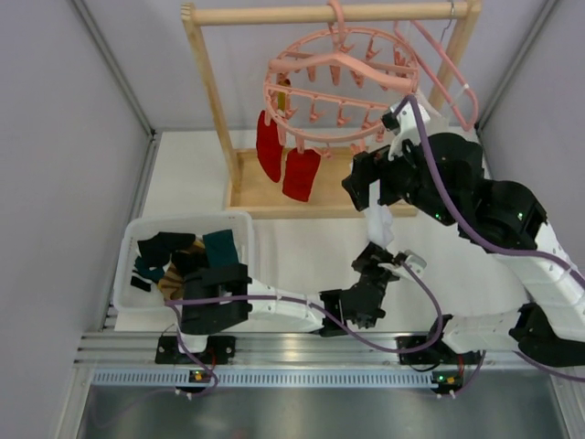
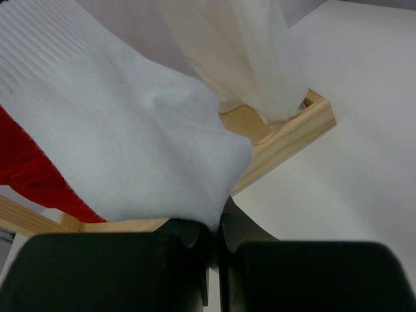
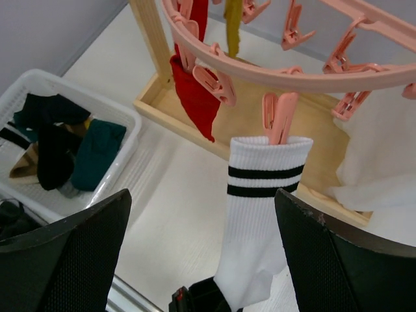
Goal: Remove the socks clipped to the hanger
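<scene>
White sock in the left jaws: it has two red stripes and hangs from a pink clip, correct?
No: the right wrist view shows black stripes. The white sock hangs from a pink clip, its toe held by the left gripper.

the top camera is looking down from behind the arms, wooden rack (image 1: 256,15) at 12 o'clock. both wrist cameras are sitting close, sharing the white sock (image 2: 149,143) and rack base.

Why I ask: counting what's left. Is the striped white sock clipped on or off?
Clipped on: the sock hangs from a pink clip on the hanger.
</scene>
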Action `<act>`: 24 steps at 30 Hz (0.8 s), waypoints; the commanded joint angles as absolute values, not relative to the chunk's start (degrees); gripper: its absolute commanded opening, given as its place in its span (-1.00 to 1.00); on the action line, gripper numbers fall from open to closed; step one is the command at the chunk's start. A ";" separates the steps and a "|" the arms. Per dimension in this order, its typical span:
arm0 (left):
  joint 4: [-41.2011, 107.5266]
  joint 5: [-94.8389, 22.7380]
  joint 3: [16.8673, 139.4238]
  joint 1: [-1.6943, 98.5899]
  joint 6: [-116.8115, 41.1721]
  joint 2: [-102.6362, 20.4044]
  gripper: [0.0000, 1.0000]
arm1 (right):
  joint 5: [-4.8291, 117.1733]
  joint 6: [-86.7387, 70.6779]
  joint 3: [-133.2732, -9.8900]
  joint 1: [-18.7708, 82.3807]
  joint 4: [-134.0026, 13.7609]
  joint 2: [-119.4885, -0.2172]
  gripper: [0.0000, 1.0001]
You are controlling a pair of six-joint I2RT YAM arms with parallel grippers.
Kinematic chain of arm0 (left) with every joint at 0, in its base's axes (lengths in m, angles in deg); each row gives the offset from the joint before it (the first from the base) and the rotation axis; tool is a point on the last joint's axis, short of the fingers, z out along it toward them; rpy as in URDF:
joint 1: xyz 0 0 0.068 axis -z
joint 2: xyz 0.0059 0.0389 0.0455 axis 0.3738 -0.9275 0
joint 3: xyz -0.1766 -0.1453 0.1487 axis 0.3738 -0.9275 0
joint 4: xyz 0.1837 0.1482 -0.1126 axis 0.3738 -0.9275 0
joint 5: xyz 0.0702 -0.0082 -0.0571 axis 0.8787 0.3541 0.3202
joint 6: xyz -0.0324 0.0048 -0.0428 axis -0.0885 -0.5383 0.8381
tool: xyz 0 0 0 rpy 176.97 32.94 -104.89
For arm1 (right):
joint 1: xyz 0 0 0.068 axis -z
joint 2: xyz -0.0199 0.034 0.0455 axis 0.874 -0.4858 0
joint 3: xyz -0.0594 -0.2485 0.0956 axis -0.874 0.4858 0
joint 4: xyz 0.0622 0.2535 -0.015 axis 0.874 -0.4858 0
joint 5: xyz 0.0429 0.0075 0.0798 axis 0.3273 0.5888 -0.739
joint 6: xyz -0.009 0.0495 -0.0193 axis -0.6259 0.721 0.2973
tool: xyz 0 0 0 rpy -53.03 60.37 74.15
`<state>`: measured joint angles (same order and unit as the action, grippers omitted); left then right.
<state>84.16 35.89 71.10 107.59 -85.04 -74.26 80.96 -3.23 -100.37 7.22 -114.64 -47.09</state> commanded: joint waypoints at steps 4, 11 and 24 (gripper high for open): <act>86.61 36.02 77.07 107.99 -91.66 -77.68 -1.00 | 105.80 -3.86 -109.49 0.47 -122.98 -55.74 0.75; 86.61 36.46 80.42 107.99 -95.01 -81.02 -1.00 | 117.77 -4.12 -113.54 -0.33 -125.09 -63.05 0.66; 86.61 36.11 82.00 107.99 -95.72 -81.64 -1.00 | 133.25 -9.39 -113.20 0.37 -120.89 -70.35 0.46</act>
<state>84.29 36.35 80.13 107.59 -95.03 -81.58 127.56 -7.21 -112.30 0.31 -122.97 -70.23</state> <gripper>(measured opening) 0.049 0.740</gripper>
